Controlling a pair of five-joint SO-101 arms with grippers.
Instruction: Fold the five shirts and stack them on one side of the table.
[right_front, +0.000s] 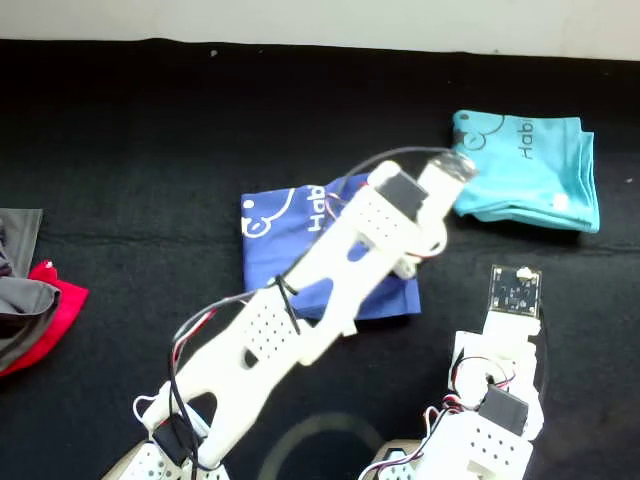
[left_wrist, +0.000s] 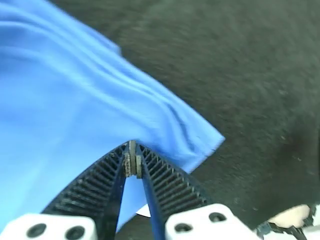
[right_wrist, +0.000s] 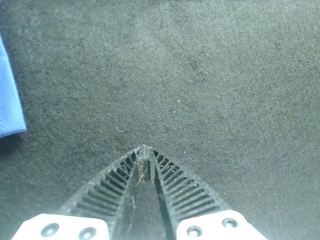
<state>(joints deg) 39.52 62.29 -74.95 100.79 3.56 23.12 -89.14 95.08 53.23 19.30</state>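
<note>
At the far left edge of the black counter (right_front: 120, 140), a crumpled grey garment (right_front: 22, 285) lies heaped partly over a red garment (right_front: 58, 300). Both are unfolded and run out of the picture.

The left arm (right_front: 290, 310) rises from the near edge and stretches diagonally away and to the right, passing above the blue shirt (right_front: 275, 225). That shirt lies folded into a flat rectangle near the middle of the counter. It has a white drawing on its upper face, and the arm hides much of its right half.

The arm's wrist camera shows at the near-left edge of the turquoise shirt (right_front: 530, 175), which lies folded in a thicker packet at the far right, apart from the blue one. In the left wrist view the left jaws are clenched with their tips meeting, right against folded bluish cloth with layered edges. Going by the high view, this is the blue shirt. One of its corners ends on bare counter. Whether a fold is pinched between the tips I cannot tell.

The right arm (right_front: 495, 410) stands drawn back at the near right corner. The right jaws are clenched on nothing, tips together above bare counter, with a corner of the blue shirt off to one side and apart from them
</note>
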